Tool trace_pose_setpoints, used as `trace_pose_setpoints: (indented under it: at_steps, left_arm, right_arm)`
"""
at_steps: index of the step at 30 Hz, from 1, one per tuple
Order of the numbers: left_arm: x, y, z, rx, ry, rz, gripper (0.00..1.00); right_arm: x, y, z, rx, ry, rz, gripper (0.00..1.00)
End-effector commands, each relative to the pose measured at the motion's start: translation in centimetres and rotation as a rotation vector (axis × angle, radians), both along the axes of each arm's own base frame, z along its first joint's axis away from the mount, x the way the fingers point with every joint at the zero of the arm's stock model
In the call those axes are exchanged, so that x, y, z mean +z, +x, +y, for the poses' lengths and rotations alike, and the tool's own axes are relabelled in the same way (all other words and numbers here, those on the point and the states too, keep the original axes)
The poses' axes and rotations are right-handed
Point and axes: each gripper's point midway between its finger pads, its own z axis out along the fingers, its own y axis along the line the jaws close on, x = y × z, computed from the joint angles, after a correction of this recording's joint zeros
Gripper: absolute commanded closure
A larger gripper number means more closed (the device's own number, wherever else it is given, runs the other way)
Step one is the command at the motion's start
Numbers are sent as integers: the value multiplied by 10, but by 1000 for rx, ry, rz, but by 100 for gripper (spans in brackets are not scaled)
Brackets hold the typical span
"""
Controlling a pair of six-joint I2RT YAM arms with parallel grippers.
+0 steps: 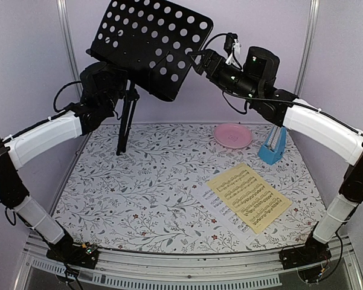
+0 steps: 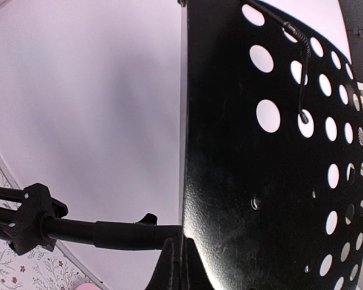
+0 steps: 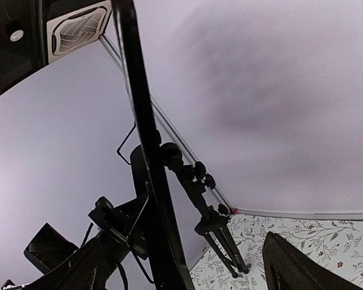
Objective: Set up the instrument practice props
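Tilted stand at the back, just left of centre. Straddling its right edge: right gripper, fingers spread. Behind its lower left edge: left gripper, grip unreadable. The yellow sheet and metronome are close together, right.

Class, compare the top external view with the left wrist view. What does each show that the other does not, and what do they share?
Only the top external view shows the blue metronome, the pale-yellow sheet of music overlapping the white sheet, the left arm and the right arm. Only the left wrist view shows, close up, the bent wire lying against the music stand and the clamp on its shaft. Both show the stand's black perforated panel and the floral table cover.
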Motion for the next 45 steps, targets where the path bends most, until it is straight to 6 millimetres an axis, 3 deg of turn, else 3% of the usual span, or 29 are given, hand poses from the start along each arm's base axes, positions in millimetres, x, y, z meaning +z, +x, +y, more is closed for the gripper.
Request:
trace_pose_setpoints:
  at_steps: [1,11,22,27,32,35,38,41,45]
  left_arm:
    - [118,-44,22,-76,-268,-363,100]
    - [121,-44,8,-128,-280,-365,100]
    - [120,-42,-5,-164,-271,-361,100]
    - [119,-39,-11,-176,-268,-359,100]
    - [116,-35,-18,-200,-265,-352,100]
    - [115,-34,-23,-221,-262,-354,100]
    - [121,-34,-28,-242,-238,-367,79]
    - [128,-37,-31,-260,-205,-386,51]
    - [127,-45,-32,-277,-144,-381,35]
  right_arm:
    - [12,5,15,8,-1,-57,15]
    - [25,13,28,17,-8,-129,57]
    - [20,18,35,21,-18,-105,67]
    - [25,19,30,3,-8,-108,79]
    - [37,15,24,-9,13,-128,100]
    - [50,11,16,-28,38,-152,100]
    - [69,3,5,-41,67,-192,100]
    - [85,-3,-4,-54,89,-221,100]
    - [108,-7,-26,-90,130,-254,100]
